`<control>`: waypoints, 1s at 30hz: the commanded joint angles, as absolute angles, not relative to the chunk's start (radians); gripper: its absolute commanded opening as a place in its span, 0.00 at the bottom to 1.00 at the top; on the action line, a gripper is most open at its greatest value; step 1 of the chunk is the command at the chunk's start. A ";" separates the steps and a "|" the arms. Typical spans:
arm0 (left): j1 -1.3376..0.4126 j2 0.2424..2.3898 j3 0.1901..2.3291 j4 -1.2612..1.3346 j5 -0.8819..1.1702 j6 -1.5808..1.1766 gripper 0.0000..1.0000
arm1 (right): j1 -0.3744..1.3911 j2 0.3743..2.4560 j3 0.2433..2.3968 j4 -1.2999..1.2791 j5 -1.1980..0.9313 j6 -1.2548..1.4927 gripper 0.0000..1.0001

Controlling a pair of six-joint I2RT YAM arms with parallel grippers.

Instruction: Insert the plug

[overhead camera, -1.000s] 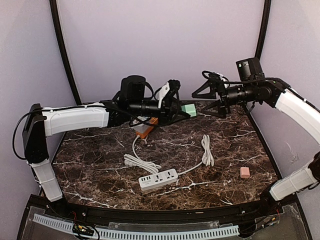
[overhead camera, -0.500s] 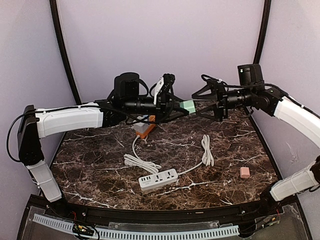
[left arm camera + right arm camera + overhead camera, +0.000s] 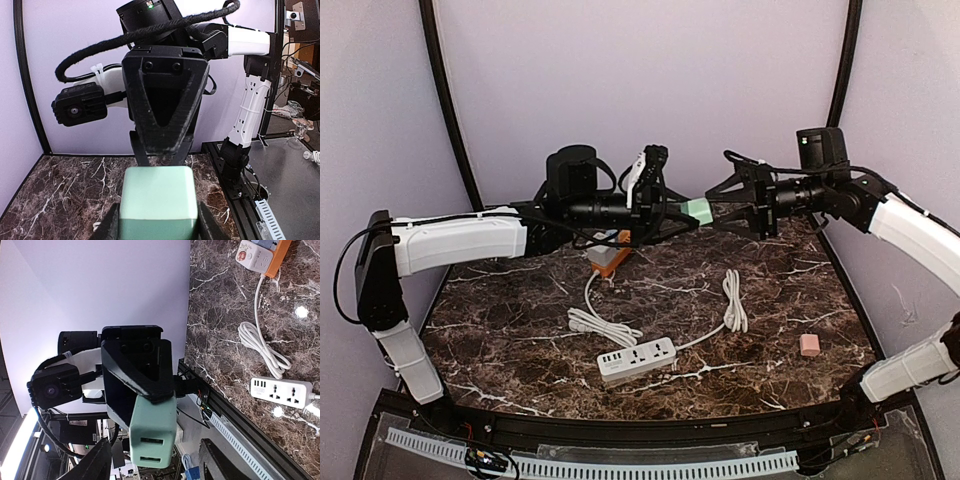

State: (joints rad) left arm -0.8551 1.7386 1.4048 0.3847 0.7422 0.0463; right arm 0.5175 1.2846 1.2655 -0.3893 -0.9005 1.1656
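Holding the plug (image 3: pixel 698 212) up in the air, the left gripper (image 3: pixel 678 214) is clamped tight on its back end, and the free end sticks out toward 3 o'clock. It looks like the plug is held out this way so the other arm can take it, a pass from one hand to the other. The plug hangs high over the back of the table (image 3: pixel 520 330), near 12 o'clock, well above everything that lies there. Down below, the orange strip (image 3: pixel 610 258) sits at 11 o'clock. The white strip (image 3: pixel 637 358) lies at 6 o'clock with its holes facing up and its cord (image 3: pixel 732 300) looped beside it. I think the plug has to go into one of those strips, but I cannot tell which. The right gripper (image 3: pixel 720 206) faces the plug from 3 o'clock with its fingers (image 3: pixel 100 465) wide apart. In the right wrist view the free end of the plug pokes just in between those fingers, with a gap on each side, so they are not squeezing it yet. A small pink block (image 3: pixel 809 345) lies alone at 4 o'clock.
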 commanded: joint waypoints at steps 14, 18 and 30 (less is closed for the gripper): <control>-0.876 1.779 1.478 0.369 0.778 0.037 0.01 | 0.529 1.337 1.327 -0.431 -0.937 1.144 0.39; -0.883 1.790 1.489 0.354 0.775 0.047 0.01 | 0.531 1.341 1.325 -0.439 -0.944 1.136 0.35; -0.893 1.821 1.519 0.327 0.763 0.067 0.01 | 0.531 1.338 1.328 -0.461 -0.964 1.131 0.35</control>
State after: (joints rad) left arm -0.8837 1.8137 1.4887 0.3454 0.7597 0.0494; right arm 0.5236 1.3357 1.2995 -0.4671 -0.9417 1.1423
